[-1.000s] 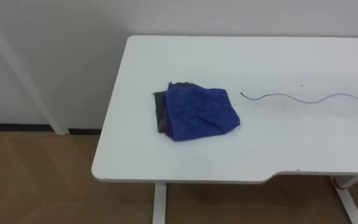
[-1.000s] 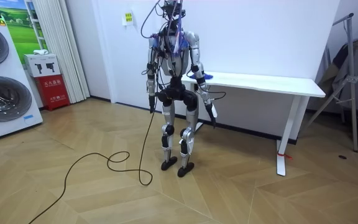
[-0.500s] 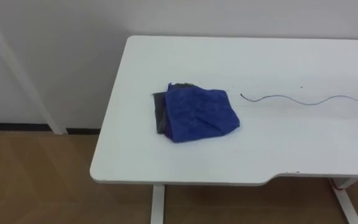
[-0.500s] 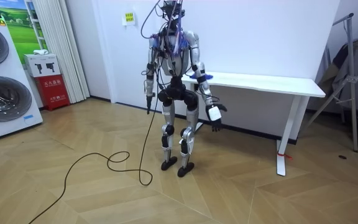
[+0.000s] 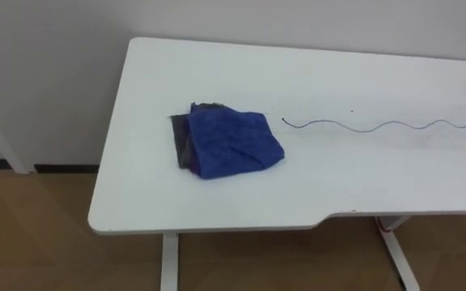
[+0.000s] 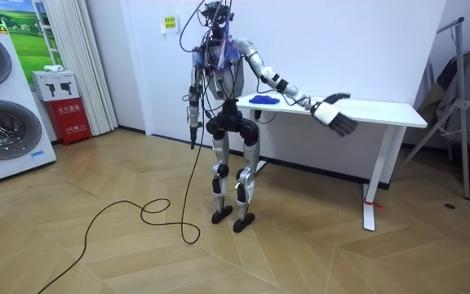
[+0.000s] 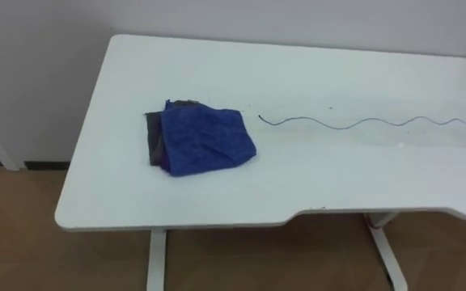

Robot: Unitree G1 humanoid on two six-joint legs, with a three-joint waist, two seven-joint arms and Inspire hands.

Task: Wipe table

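A crumpled blue cloth [image 5: 235, 142] lies on top of a dark grey one on the left part of the white table [image 5: 217, 73]; it also shows as the blue cloth [image 7: 205, 139] and the blue cloth [image 6: 263, 99]. A thin dark wavy line [image 5: 379, 126] runs rightward across the tabletop from just beside the cloth. In the room view I stand at the table's left end, facing it. My right hand [image 6: 337, 112] is stretched out to my right, in front of the table, fingers spread, holding nothing. My left hand [image 6: 192, 131] hangs at my side.
A white wall runs behind the table, and wooden floor lies before it. The table's front edge [image 5: 217, 226] has a cut-out at the right. A washing machine [image 6: 2, 110] and a red box [image 6: 70, 118] stand on the room view's left, a metal stand [image 6: 463, 98] on its right.
My right arm has swung up from beside my thigh and now reaches out to the side, in front of the table. The eye view has shifted rightward; the cloth has not moved on the table.
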